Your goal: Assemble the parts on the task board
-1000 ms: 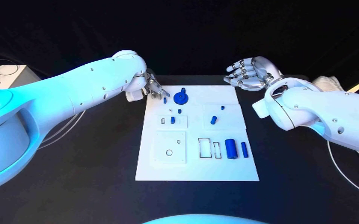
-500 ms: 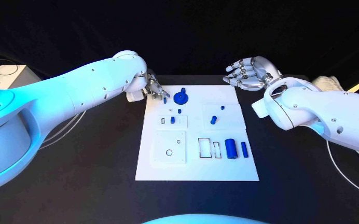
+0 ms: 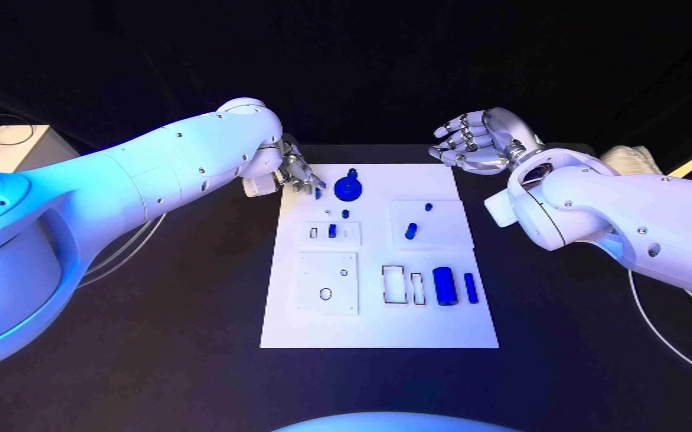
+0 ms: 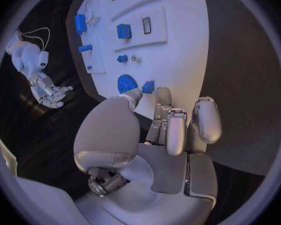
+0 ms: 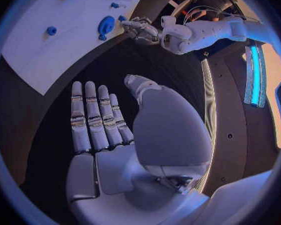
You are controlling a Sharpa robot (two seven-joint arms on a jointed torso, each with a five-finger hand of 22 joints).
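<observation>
The white task board point(image 3: 378, 324) lies in the middle of the black table. My left hand point(image 3: 299, 172) is at its far left corner, thumb and a fingertip open around a small blue part point(image 4: 148, 86) on the board, next to a round blue part point(image 3: 348, 190). More blue parts stand mid-board point(image 3: 411, 231), and a blue cylinder point(image 3: 444, 286) and a thin bar point(image 3: 470, 288) lie at its right side. My right hand point(image 3: 480, 142) hovers beyond the far right corner, fingers point(image 5: 93, 117) spread and holding nothing.
A white box point(image 3: 29, 144) with cables sits at the table's left edge. A pale object point(image 3: 635, 159) lies at the right edge behind my right arm. Black tabletop point(image 3: 173, 352) surrounds the board on both sides.
</observation>
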